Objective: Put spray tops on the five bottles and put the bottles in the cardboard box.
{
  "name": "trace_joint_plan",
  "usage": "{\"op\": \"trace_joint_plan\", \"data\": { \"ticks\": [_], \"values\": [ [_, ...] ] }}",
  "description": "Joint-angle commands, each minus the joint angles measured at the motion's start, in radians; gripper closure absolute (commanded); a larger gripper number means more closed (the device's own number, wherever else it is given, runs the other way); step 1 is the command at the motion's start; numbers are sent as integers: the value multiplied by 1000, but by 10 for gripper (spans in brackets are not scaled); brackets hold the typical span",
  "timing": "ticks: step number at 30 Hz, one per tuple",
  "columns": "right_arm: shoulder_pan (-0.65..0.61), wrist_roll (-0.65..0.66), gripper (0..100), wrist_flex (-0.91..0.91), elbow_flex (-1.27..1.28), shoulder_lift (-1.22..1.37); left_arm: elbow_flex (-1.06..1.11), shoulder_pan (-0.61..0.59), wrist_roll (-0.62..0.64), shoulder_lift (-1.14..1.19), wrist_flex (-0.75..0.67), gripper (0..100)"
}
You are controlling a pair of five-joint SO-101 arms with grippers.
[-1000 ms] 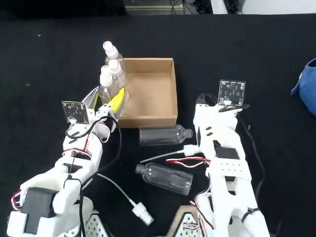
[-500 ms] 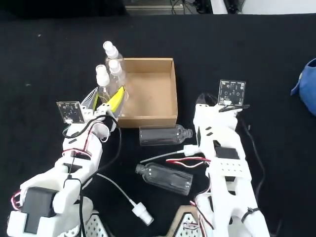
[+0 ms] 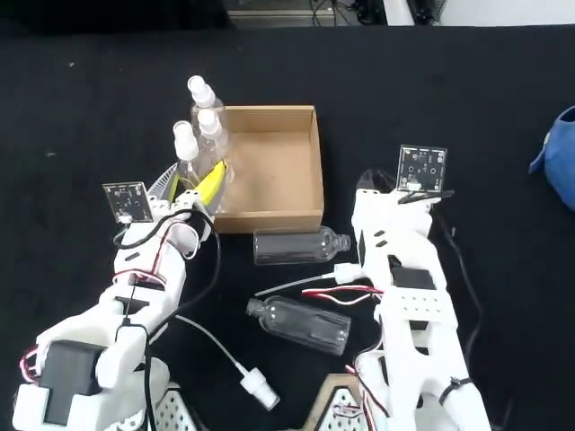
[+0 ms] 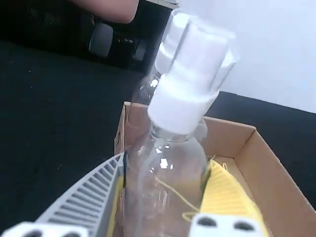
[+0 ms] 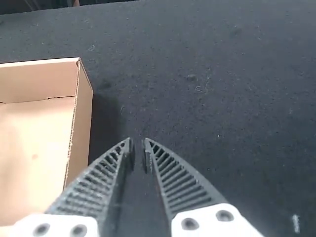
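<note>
A black cloth covers the table (image 3: 81,99). Nearest the arms' bases, well behind the left gripper (image 3: 191,175), a loose spray top (image 3: 259,388) lies on its side with its thin tube running back toward the left arm. Between the two arms lies the near bottle (image 3: 299,325), clear, on its side, its neck open. Closer to the grippers, a second spray top (image 3: 346,274) rests against the right arm, its tube stretched toward the left arm. Just behind the right gripper (image 3: 367,182) and to its inner side lies the second bottle (image 3: 301,245), also on its side, just short of the near wall of the cardboard box (image 3: 269,166).

The right gripper (image 5: 138,145) hangs over bare cloth with its fingers drawn nearly together and nothing between them; the cardboard box (image 5: 34,123) sits just to its inner side.

The left gripper (image 4: 165,163) is clamped on the held bottle (image 4: 163,197), grey finger on one flank and yellow finger on the other. That bottle stands roughly upright with a white spray top (image 4: 190,84) on it, just outside the box's (image 4: 247,143) left wall. Whether it rests on the cloth cannot be told.

Beyond the left gripper two standing bottles (image 3: 209,121), both topped, wait along the same wall. Far off to the right gripper's outer side, a blue object (image 3: 557,153) sits at the table's edge.
</note>
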Motion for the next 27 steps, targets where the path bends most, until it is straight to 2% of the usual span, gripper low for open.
{"op": "trace_joint_plan", "data": {
  "ticks": [1,4,27],
  "values": [
    [-21,-2,987,-31,-4,8,-50,-1,6,-3,48,970],
    [-21,-2,987,-31,-4,8,-51,-1,8,-3,81,970],
    [-21,-2,987,-31,-5,8,-51,-1,0,-3,80,970]
  ]
}}
